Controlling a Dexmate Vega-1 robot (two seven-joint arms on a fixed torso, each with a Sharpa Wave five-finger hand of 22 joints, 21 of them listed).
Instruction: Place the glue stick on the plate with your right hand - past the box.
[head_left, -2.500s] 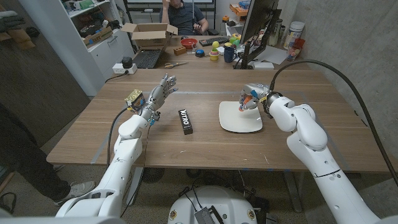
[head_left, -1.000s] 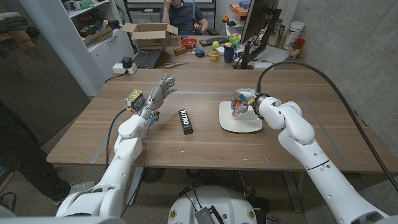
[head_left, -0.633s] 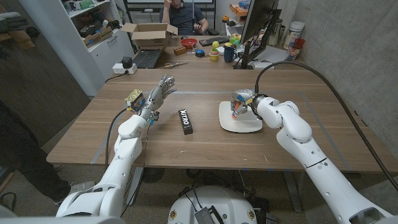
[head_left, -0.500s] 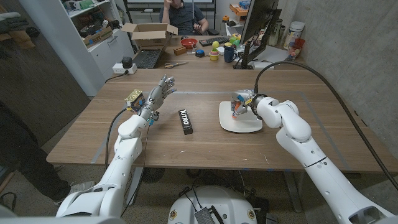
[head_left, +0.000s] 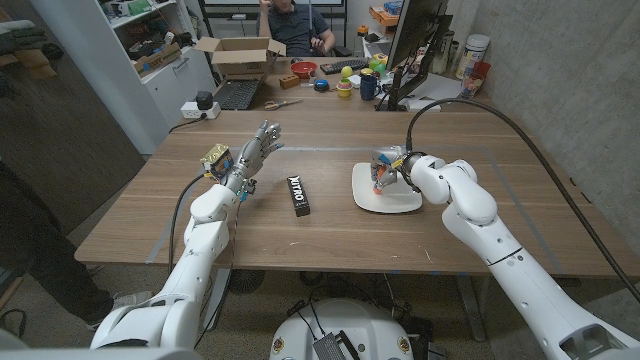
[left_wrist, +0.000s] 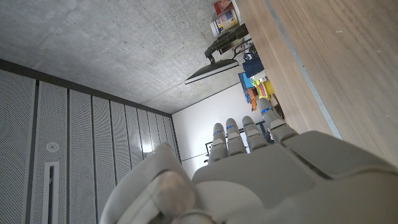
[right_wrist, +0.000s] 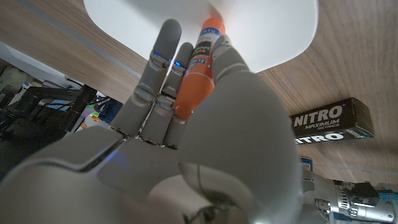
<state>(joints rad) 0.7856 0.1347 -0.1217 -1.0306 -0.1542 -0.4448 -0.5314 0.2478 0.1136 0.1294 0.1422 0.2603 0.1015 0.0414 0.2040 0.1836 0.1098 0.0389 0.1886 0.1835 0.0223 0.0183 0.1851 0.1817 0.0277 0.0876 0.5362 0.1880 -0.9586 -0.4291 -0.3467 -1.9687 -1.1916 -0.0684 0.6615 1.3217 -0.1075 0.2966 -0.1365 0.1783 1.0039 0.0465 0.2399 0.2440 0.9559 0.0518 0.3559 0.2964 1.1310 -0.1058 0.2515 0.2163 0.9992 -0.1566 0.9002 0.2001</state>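
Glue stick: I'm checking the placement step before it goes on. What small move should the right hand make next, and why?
Probably lower it a little and let go. The right hand holds the glue stick over the plate, and in the right wrist view its tip points at the white surface and looks close to it. The box is off to the left of the plate, so no more sideways travel seems needed.
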